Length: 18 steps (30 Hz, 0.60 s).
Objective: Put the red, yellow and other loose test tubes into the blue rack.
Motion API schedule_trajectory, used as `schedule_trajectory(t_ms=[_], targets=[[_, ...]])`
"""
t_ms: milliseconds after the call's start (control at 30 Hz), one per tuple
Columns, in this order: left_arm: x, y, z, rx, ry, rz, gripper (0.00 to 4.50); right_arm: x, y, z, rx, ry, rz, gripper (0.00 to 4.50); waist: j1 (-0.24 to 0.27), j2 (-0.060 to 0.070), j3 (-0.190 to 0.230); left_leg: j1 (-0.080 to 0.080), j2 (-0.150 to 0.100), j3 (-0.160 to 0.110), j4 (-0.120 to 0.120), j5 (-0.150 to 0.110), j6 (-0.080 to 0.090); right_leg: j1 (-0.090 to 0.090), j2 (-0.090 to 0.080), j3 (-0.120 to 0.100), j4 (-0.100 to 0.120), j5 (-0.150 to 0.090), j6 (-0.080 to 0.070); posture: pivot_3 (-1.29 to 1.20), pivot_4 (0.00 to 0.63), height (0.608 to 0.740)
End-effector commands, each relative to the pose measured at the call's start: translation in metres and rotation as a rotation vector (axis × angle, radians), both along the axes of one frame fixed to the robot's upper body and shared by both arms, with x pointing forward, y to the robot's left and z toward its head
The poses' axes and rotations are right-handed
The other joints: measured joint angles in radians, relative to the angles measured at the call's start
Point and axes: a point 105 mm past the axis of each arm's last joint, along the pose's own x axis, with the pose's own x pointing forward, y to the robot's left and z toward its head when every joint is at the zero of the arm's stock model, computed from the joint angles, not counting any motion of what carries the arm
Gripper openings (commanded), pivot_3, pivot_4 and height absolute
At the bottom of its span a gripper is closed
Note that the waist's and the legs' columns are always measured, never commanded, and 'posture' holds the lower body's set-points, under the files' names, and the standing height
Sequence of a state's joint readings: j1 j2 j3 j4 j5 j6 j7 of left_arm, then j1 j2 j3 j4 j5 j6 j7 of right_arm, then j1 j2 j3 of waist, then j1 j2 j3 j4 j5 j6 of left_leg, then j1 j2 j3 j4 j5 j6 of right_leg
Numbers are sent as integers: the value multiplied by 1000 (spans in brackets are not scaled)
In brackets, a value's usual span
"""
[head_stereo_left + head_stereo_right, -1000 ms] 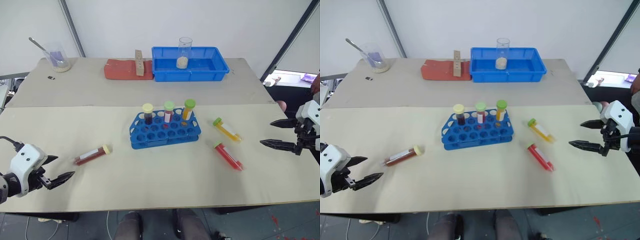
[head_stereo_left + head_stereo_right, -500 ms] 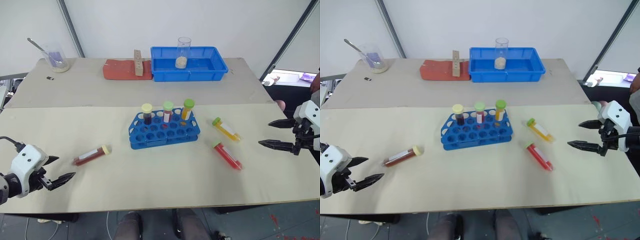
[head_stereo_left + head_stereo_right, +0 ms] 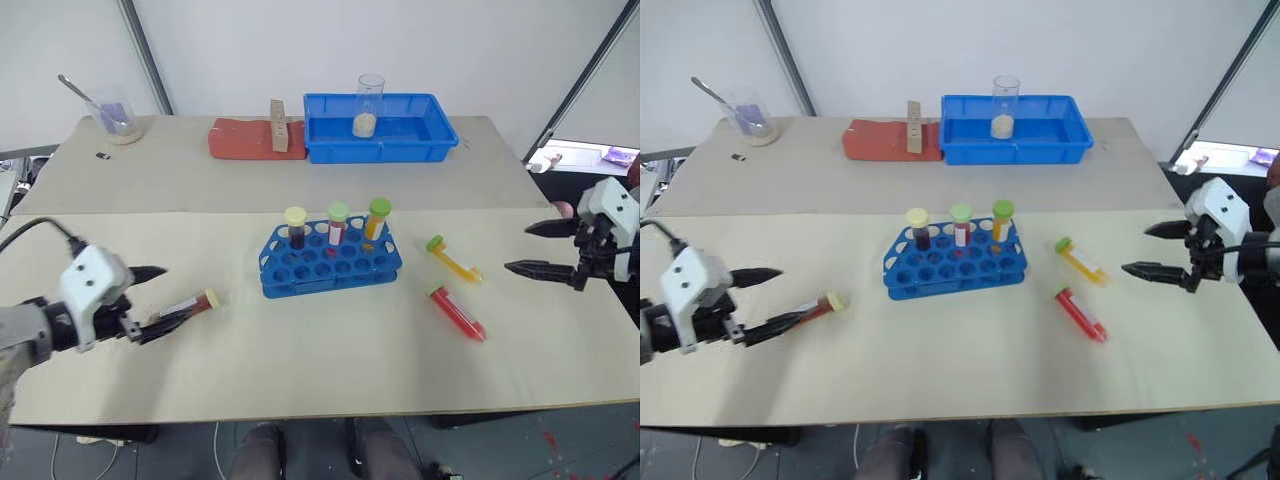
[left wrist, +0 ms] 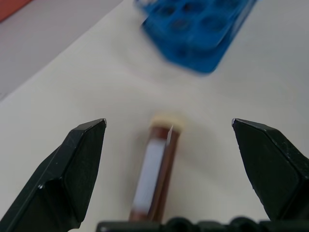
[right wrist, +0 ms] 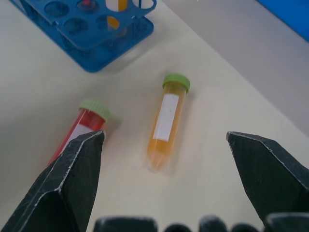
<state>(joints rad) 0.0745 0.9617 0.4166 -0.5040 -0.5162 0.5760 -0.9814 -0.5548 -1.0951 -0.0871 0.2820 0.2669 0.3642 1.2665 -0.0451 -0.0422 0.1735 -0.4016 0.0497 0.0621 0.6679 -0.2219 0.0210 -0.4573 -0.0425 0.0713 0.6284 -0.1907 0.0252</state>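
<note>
The left tool [image 3: 150, 300] stands wide, its black fingers well above the dark-red, cream-capped tube [image 4: 155, 170] lying on the pale counter [image 3: 330, 370], not closed on it. The right tool [image 3: 530, 248] gapes equally wide, facing the yellow green-capped tube [image 5: 167, 120] and red green-capped tube [image 3: 458, 310] lying beside the blue plastic rack [image 3: 330, 265], which holds three upright tubes.
</note>
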Motion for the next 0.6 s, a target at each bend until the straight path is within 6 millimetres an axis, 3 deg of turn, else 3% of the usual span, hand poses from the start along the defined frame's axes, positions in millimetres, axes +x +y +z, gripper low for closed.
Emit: schedule_trajectory(t_ms=[33,167,300,600], targets=[[-6,-27,13,-22,-11,-111,4500,7,14,10,-42,4,-23,4467,-2,0,0,0,0,0,0,0,0,0,0,0,0,0,0,0,150,740],[-6,-60,16,-69,-14,-246,4500,31,31,-3,-138,77,-70,4467,-4,0,0,1,0,0,0,0,0,0,1,0,1,3,5,0,150,740],[-4,-82,18,-81,-15,-355,4500,49,41,-23,-187,198,-88,4467,1,0,0,1,-1,-1,1,0,0,1,1,1,1,3,3,0,150,740],[0,-100,14,-62,-25,-436,4500,87,37,-53,-241,293,-214,4467,-2,0,0,-6,-3,-3,1,0,0,-1,1,1,-3,8,3,0,150,740]])
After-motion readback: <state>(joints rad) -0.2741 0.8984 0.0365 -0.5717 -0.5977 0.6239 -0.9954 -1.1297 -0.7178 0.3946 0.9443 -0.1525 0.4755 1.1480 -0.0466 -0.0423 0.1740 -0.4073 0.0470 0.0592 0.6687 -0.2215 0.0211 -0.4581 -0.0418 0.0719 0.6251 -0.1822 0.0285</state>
